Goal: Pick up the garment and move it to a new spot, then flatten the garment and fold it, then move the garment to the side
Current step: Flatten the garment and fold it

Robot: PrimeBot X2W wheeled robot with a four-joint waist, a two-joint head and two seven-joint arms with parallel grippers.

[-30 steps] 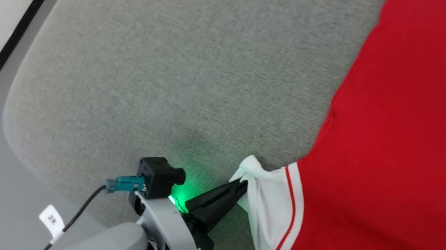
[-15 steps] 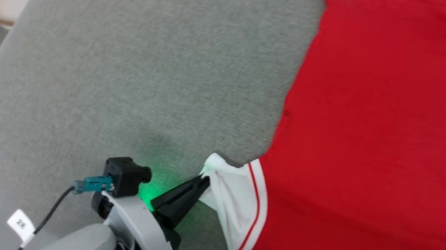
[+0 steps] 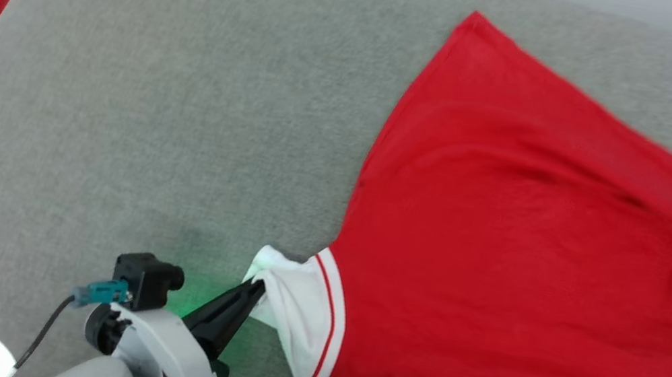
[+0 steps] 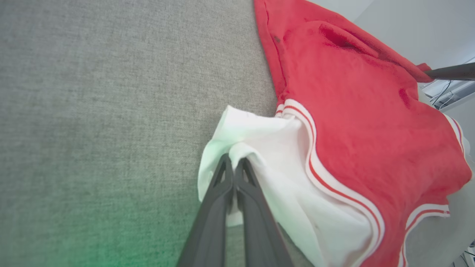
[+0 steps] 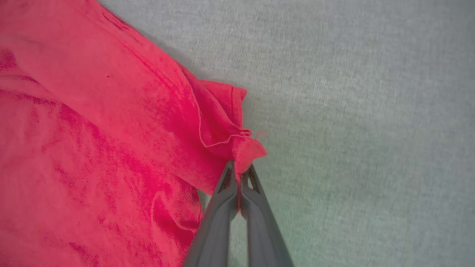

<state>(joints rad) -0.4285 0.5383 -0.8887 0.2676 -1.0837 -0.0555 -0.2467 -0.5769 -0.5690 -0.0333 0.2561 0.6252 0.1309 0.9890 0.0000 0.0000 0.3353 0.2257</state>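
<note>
**Robot Stretches Red Jersey by Sleeve and Hem Over Grey Table**

The garment [image 3: 498, 277], a red jersey with white sleeves, lies spread on the grey cloth-covered table [image 3: 155, 83], held at two points by the robot's two pairs of jaws. The left jaws are pressed together on a bunched fold of the white sleeve [image 4: 274, 148]. The cloth puckers just ahead of their tips, and the red body fans away beyond them and to their right. The right jaws are clamped on a corner of the red hem [image 5: 245, 148], which pokes up just past their tips while the rest of the shirt drops off to their left.

The fabric looks thin, light and limp. It is likely to sag and crease wherever it is not held, and nothing in it can break. Each pinch takes only a small bite, so a hard pull could slip the cloth free. The doubled edges, such as cuff, hem and shoulder seam, look like the surest holds, and two grips set well apart should keep it taut for flattening.
</note>
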